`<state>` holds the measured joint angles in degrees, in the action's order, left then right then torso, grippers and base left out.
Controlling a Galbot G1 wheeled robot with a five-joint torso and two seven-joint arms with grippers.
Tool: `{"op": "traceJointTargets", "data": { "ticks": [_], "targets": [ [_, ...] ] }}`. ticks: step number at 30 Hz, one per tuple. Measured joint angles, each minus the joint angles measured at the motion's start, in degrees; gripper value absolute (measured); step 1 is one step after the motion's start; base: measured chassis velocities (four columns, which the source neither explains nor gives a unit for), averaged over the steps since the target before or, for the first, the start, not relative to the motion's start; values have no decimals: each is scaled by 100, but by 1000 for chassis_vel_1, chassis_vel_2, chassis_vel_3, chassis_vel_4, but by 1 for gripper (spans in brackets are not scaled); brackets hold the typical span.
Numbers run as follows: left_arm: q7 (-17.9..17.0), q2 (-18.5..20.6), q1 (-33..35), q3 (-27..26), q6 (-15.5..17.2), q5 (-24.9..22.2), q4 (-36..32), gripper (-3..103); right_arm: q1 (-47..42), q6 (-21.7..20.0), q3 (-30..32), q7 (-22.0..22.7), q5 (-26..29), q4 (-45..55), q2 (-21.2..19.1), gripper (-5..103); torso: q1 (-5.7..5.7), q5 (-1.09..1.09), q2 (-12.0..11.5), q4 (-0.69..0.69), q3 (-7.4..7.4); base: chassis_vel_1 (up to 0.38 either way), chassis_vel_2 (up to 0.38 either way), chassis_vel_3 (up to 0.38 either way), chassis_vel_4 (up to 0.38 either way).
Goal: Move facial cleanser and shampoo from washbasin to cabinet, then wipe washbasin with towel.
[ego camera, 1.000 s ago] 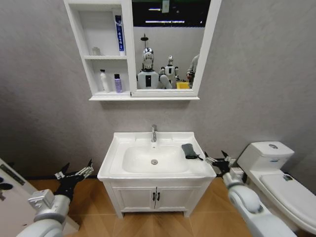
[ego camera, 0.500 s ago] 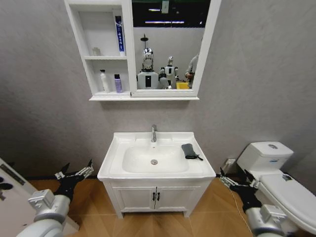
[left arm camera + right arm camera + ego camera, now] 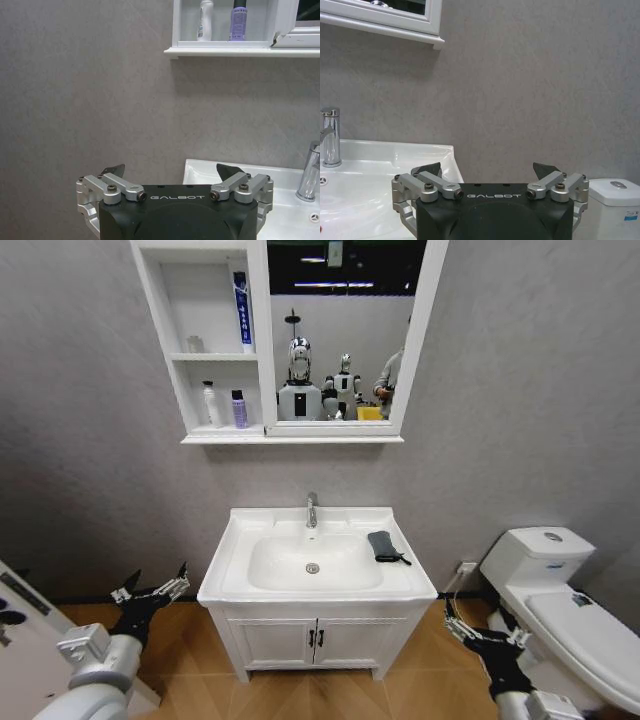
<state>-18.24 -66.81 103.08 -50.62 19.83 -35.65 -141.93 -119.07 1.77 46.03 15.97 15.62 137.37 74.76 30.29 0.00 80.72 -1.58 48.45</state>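
Observation:
The white washbasin stands in the middle, with the dark grey towel folded on its right ledge. On the lower shelf of the wall cabinet stand a white bottle and a purple bottle with a dark cap. I cannot tell which is the cleanser and which the shampoo. My left gripper is open above basin height, to the left, and holds nothing. My right gripper is open and above basin height, to the basin's right, also holding nothing.
A white toilet stands close on the right. The two-door floor vanity carries the basin, and a chrome tap rises at its back. A blue tube stands on the upper shelf. A white object sits at the lower left.
My right arm has moved from beside the basin's right edge and is slightly higher. The left arm and the towel have not moved.

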Motion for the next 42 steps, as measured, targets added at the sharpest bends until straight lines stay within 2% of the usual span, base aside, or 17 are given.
{"op": "traceJointTargets", "data": {
  "ticks": [14,22,35,38,39,41,42],
  "targets": [
    [0,0,0,0,0,0,0,100,24,-13,-8,-5,18,-23,-16,100,3,0,-1,0,0,5,-4,-3,2],
    [0,0,-1,0,0,0,0,100,29,-17,-11,-5,21,-27,-18,100,2,0,-1,-1,0,130,-125,-127,132],
    [1,0,-1,0,0,0,0,100,32,-24,-12,-5,27,-32,-21,100,0,-1,0,0,0,258,-270,-243,250],
    [1,0,-1,0,0,0,-1,100,32,-24,-12,-5,28,-33,-22,100,1,4,0,0,1,343,-344,-342,342],
    [0,0,-1,-1,0,0,-1,100,32,-24,-13,-5,28,-33,-21,100,0,-4,1,-2,-1,328,-392,-346,364],
    [0,-1,-1,0,1,0,0,100,31,-24,-13,-5,28,-32,-22,100,-1,-4,1,-1,-1,356,-383,-359,364],
    [0,-1,0,0,0,0,-1,100,31,-24,-13,-5,28,-33,-22,100,0,5,0,0,0,383,-370,-368,367]
  ]
}}
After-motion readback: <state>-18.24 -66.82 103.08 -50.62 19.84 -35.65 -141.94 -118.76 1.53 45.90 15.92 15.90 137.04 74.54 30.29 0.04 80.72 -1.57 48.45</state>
